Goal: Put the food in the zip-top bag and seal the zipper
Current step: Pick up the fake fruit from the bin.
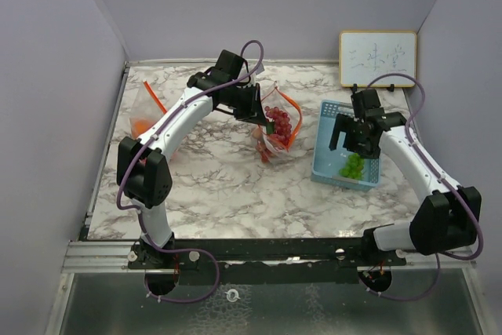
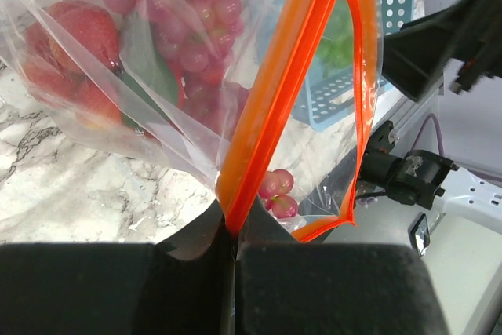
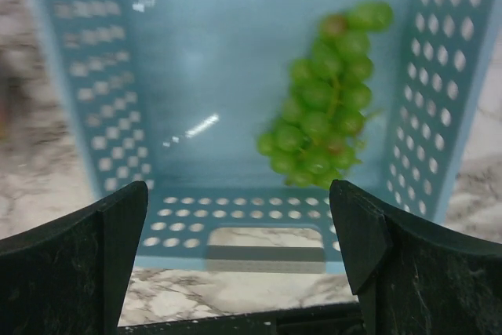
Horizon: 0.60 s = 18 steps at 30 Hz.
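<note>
Green grapes (image 3: 325,96) lie alone in blue basket (image 3: 86,76), R side of bench (image 1: 212,186); R hand (image 3: 239,225) hangs over them, jaws wide, empty. L hand (image 2: 234,229), shut tight, pinches bag (image 2: 157,139) by orange zip (image 2: 274,100), mouth open, purple grapes (image 2: 196,29) inside. Bunch prob. light, lumpy, slick; grip across thick mid-cluster, not end berries.

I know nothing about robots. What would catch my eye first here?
A clear zip-top bag with a bright orange zipper stands out mid-table, pinched at that zipper by the left gripper, purple grapes inside. To its right, a green grape bunch lies in a light-blue basket, under the open right gripper.
</note>
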Each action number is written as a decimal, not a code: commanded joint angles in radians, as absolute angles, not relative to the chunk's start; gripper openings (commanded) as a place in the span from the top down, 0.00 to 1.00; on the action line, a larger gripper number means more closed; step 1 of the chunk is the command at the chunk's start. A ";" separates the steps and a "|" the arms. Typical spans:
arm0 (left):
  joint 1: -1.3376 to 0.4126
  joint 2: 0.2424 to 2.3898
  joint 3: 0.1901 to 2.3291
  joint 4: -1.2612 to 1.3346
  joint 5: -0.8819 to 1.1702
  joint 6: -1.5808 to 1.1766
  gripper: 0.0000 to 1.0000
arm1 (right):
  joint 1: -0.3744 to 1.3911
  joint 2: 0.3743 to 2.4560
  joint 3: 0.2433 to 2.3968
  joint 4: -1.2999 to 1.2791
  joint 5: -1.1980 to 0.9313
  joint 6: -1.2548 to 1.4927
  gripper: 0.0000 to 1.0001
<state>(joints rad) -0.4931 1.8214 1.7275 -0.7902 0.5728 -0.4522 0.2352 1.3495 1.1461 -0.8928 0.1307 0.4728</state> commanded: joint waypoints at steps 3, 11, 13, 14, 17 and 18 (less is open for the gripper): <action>-0.497 1.818 1.736 -0.746 0.630 -0.429 1.00 | 0.156 1.393 1.026 -0.916 0.184 0.521 0.00; -0.494 1.802 1.707 -0.752 0.626 -0.421 1.00 | 0.142 1.564 0.960 -0.774 0.217 0.520 0.00; -0.494 1.798 1.703 -0.752 0.626 -0.422 1.00 | 0.138 1.607 0.950 -0.746 0.261 0.507 0.00; -0.494 1.795 1.700 -0.753 0.625 -0.423 1.00 | 0.135 1.621 0.946 -0.733 0.268 0.500 0.00; -0.493 1.790 1.695 -0.754 0.621 -0.424 1.00 | 0.135 1.638 0.943 -0.704 0.248 0.479 0.21; -0.491 1.790 1.695 -0.757 0.620 -0.425 1.00 | 0.135 1.632 0.943 -0.697 0.235 0.473 0.35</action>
<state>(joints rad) -0.4931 1.8214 1.7039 -0.7708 0.5949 -0.4355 0.1417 1.6215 0.9562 -0.7940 0.1986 0.4984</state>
